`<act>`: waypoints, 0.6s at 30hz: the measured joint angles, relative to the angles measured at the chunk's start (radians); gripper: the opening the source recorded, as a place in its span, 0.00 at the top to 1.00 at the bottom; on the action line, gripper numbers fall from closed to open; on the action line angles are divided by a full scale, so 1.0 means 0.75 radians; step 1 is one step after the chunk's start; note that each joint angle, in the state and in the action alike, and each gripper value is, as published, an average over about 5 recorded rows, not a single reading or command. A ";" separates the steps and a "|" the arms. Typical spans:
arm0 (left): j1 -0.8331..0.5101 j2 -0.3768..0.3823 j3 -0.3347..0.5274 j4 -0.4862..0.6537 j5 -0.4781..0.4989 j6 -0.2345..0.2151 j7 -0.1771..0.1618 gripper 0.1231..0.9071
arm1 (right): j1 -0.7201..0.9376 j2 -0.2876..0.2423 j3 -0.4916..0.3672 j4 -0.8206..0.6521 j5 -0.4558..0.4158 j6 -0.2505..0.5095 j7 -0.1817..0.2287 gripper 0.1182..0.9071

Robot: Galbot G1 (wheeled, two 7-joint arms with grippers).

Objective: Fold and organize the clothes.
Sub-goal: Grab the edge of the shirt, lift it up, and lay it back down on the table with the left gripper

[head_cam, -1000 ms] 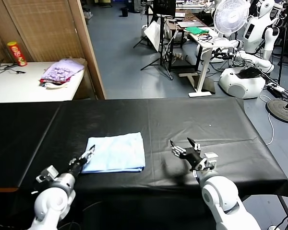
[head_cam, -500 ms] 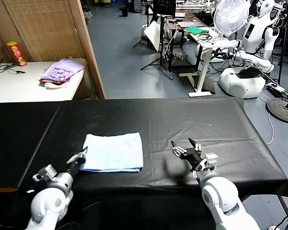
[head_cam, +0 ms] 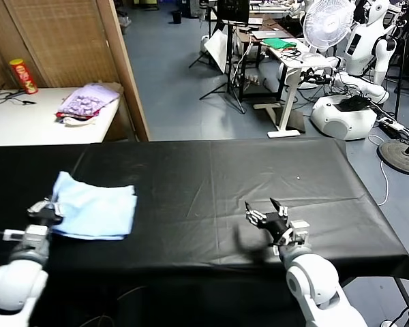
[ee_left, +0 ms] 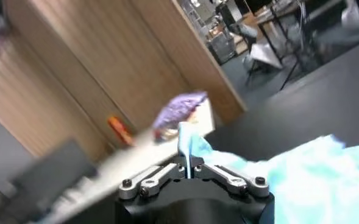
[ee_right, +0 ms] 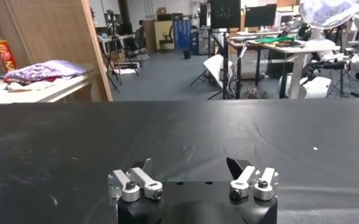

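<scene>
My left end effector (head_cam: 44,211), clamped on the folded T-shirt (head_cam: 95,211), has pulled it left across the desk (head_cam: 211,177) and lifts its left edge; my right end effector (head_cam: 266,210) idles, spread apart.

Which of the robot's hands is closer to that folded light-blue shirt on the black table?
The left hand: it is shut on the shirt's left edge. The right hand hovers open well to the shirt's right, not touching it.
</scene>
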 joint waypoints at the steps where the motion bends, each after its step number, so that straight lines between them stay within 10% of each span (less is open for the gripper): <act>1: 0.006 0.011 0.001 -0.022 -0.002 0.010 0.000 0.97 | 0.000 0.001 -0.001 0.000 -0.001 0.000 0.000 0.14; 12: -0.080 -0.151 0.342 -0.208 -0.471 0.059 -0.040 0.97 | -0.034 -0.001 0.010 -0.003 -0.030 0.002 -0.010 0.14; 18: -0.173 -0.337 0.550 -0.144 -0.469 0.034 -0.043 0.97 | -0.032 -0.008 -0.014 0.001 -0.029 0.003 -0.039 0.14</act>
